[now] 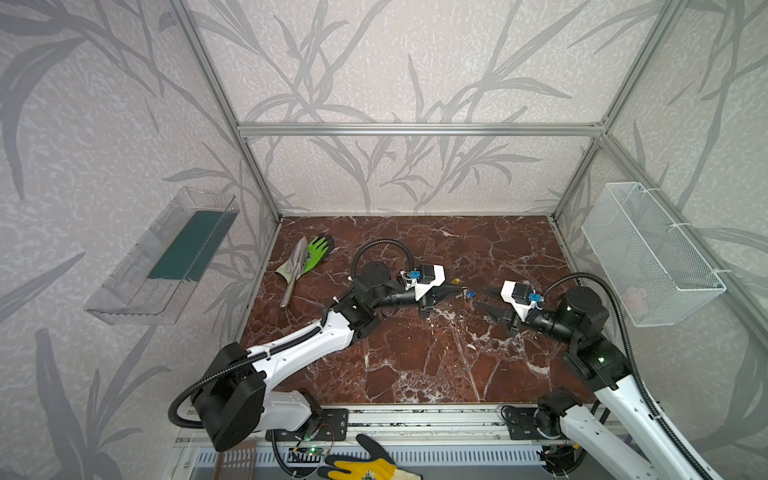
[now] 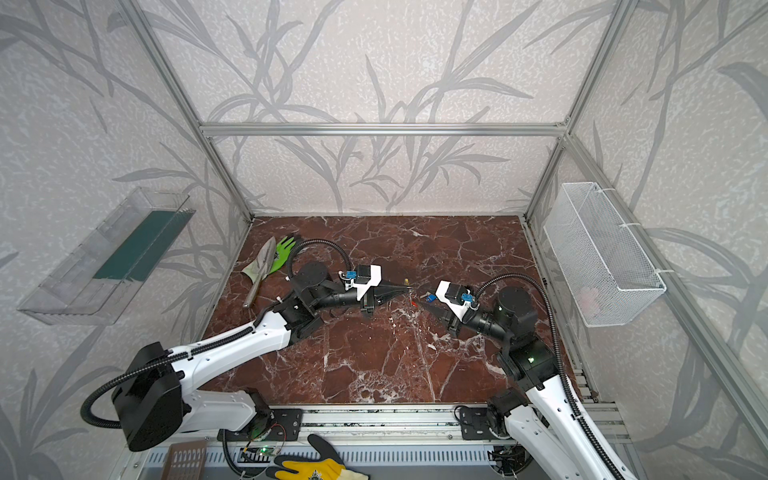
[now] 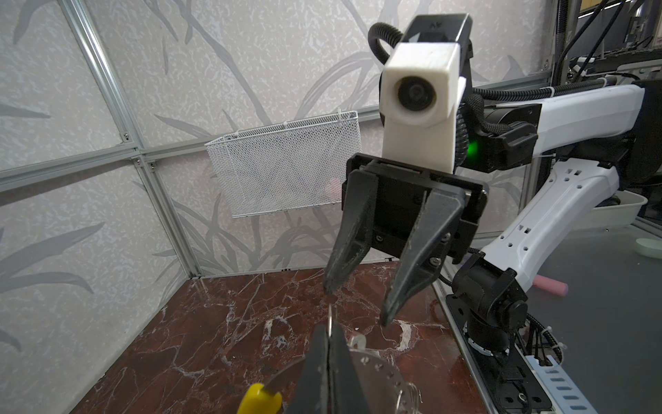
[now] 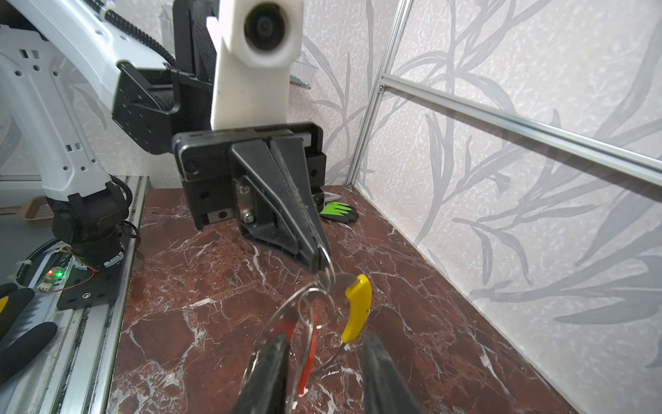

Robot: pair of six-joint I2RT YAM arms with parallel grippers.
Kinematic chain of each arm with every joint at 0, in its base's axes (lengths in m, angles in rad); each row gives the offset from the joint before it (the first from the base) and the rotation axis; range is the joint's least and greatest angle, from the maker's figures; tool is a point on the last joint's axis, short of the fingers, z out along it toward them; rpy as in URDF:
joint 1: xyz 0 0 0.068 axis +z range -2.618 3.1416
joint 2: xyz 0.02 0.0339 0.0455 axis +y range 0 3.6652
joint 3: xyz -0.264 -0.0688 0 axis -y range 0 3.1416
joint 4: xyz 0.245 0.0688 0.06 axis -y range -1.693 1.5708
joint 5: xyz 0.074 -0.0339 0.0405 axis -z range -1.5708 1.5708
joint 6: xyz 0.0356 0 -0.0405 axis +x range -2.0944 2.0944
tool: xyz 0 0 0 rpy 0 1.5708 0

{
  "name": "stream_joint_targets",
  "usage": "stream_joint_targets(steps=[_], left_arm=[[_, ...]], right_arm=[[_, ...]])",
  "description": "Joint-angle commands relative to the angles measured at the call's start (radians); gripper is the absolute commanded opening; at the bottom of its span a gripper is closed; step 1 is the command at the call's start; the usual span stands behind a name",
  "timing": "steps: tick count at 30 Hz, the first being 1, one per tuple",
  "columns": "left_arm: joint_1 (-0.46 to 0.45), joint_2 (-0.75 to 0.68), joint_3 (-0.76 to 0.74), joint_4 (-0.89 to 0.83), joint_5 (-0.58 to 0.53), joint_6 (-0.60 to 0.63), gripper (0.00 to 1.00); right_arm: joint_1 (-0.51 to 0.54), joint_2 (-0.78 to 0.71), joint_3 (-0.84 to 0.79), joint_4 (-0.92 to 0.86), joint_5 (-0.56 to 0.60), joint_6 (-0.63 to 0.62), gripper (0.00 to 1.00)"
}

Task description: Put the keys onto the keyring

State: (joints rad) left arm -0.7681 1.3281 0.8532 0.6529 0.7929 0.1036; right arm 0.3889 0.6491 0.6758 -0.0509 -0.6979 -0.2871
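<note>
My left pincer (image 4: 320,263) is clamped on the keyring (image 4: 358,308) wire, over the table (image 4: 200,322). My right pincer (image 4: 326,337) has its jaws apart, gripping nothing, straddling the keyring's near end. The red-tagged key (image 4: 311,344) hangs between its fingers. The blue-tagged key (image 1: 470,294) is just beside it.

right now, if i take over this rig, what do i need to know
Left gripper: shut, pinching the thin grey hoop keyring with a yellow arc.
Right gripper: open, holding nothing, fingers either side of the hanging keys.
The small silvery key with a red-orange tag dangles at the hoop; the blue-tagged key is close beside it.
Done: red key looks threaded. Left: confirm the blue one is on.
</note>
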Motion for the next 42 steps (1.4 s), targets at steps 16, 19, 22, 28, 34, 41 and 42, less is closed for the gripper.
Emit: stream_joint_targets(steps=[16,19,22,28,34,41,42], left_arm=[[0.004,0.010,0.031,-0.019,0.077,0.033,0.00],[0.005,0.012,0.039,-0.025,0.079,0.041,0.00],[0.006,0.019,0.046,-0.023,0.090,0.039,0.00],[0.006,0.033,0.057,-0.024,0.100,0.037,0.00],[0.004,0.027,0.090,-0.174,0.055,0.137,0.09],[-0.011,-0.003,0.262,-0.696,-0.076,0.497,0.26],[-0.015,0.001,0.282,-0.744,-0.088,0.531,0.26]], right_arm=[[-0.003,0.098,0.011,0.148,-0.102,0.042,0.21],[-0.002,0.096,0.009,0.141,-0.107,0.033,0.18],[-0.002,0.105,0.012,0.128,-0.119,0.027,0.12],[-0.002,0.107,0.009,0.131,-0.138,0.019,0.00],[-0.004,0.109,0.052,-0.018,-0.114,-0.036,0.00],[-0.004,0.177,0.208,-0.409,-0.028,-0.163,0.00],[-0.004,0.186,0.221,-0.431,-0.026,-0.170,0.00]])
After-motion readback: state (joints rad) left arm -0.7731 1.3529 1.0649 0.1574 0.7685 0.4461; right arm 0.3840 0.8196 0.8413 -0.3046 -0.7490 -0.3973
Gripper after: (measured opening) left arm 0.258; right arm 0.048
